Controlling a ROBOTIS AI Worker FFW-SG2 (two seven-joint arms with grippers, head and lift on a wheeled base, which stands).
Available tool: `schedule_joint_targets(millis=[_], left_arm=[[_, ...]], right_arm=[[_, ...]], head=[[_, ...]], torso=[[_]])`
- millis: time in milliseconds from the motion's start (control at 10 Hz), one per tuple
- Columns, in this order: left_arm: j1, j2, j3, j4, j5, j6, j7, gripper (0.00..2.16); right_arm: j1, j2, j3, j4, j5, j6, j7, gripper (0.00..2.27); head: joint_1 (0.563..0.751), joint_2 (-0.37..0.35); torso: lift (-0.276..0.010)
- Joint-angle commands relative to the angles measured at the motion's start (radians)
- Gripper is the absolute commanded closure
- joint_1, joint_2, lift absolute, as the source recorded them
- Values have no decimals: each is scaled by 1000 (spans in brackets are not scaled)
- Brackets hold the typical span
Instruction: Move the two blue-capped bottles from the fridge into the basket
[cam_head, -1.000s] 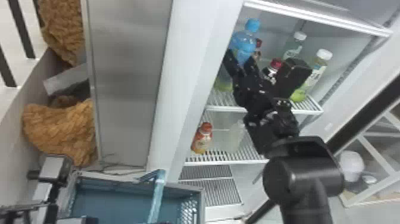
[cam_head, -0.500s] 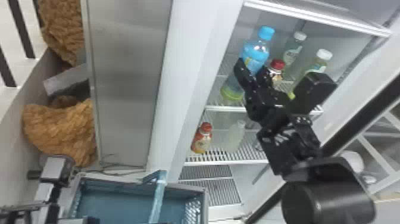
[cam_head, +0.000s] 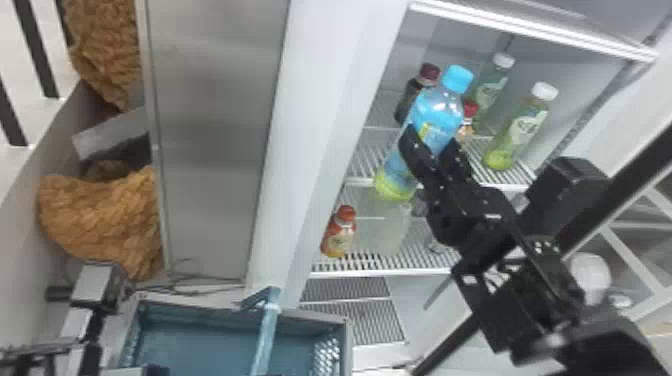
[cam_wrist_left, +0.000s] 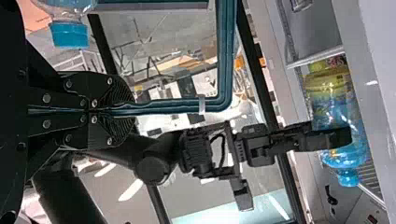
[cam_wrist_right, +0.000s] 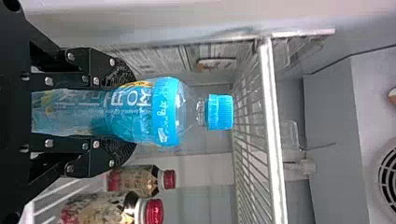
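Where right fingers grip, blue-capped bottle between, cap beyond.

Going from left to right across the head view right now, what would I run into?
Fluffy brown material, a gray panel, the white fridge frame, an orange-capped bottle, a blue-capped bottle held in the right gripper, the rightmost white-capped bottle.
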Motion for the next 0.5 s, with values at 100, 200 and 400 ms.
schedule_joint_targets(millis=[100,200,400], left_arm=[[0,0,-7,14,0,1,3,1205],[-3,0,-13,19,0,1,3,1205],[2,5,-13,19,2,1,3,1205]], right_arm=[[100,-3,-4,-74,-32,29,16,1283],[144,-5,-4,-114,-46,44,30,1283],[210,-9,11,-155,-72,83,67,1283]], head=[[695,-350],[695,-350],[695,-350]], torso=[[-76],[-76],[-76]])
